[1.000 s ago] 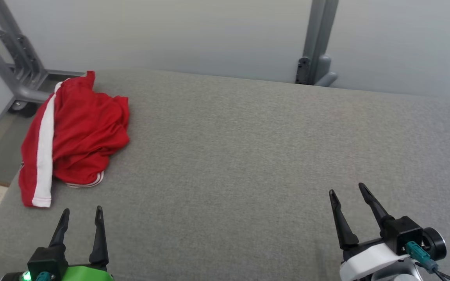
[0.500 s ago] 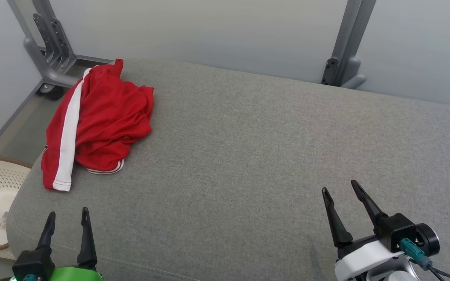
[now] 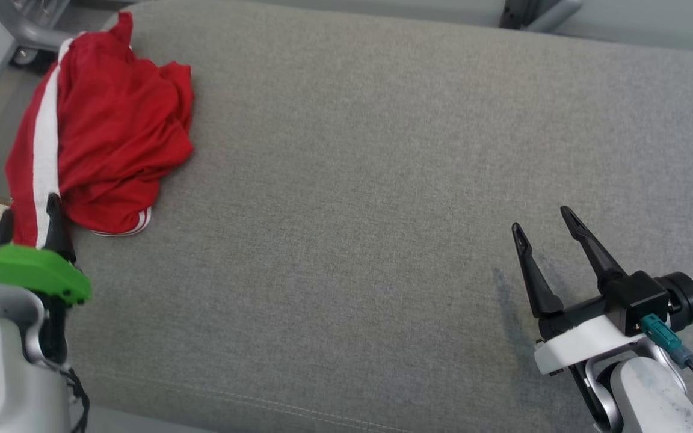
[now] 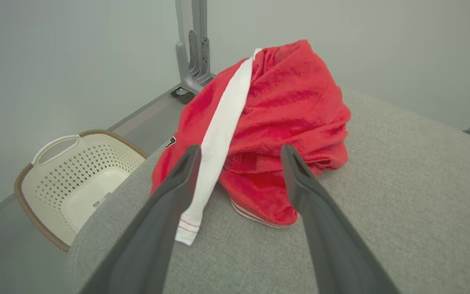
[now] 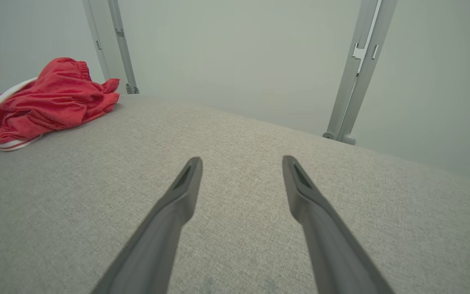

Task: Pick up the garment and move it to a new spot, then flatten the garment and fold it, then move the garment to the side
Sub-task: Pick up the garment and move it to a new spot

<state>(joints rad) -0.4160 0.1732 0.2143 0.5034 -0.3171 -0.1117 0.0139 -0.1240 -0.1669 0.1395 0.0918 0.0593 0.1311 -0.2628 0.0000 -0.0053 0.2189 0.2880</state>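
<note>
The garment (image 3: 112,114) is a crumpled pair of red shorts with a white side stripe, lying at the far left end of the grey cushion (image 3: 352,180). My left gripper (image 3: 27,219) is open at the garment's near edge. In the left wrist view the left gripper (image 4: 240,149) frames the garment (image 4: 288,102) and its stripe, with nothing between the fingers. My right gripper (image 3: 540,219) stands open over bare cushion at the right, far from the garment. In the right wrist view the right gripper (image 5: 242,160) is empty and the garment (image 5: 55,102) lies far off to the left.
A cream perforated basket (image 4: 67,171) stands on the floor beside the cushion's left end, below the garment. Grey metal frame legs (image 5: 353,73) rise behind the cushion against a pale wall. The cushion's left edge runs close to the garment.
The head camera has tilted down and shifted. My left arm has reached forward to the garment's near edge. The garment lies as before, and both grippers stay open.
</note>
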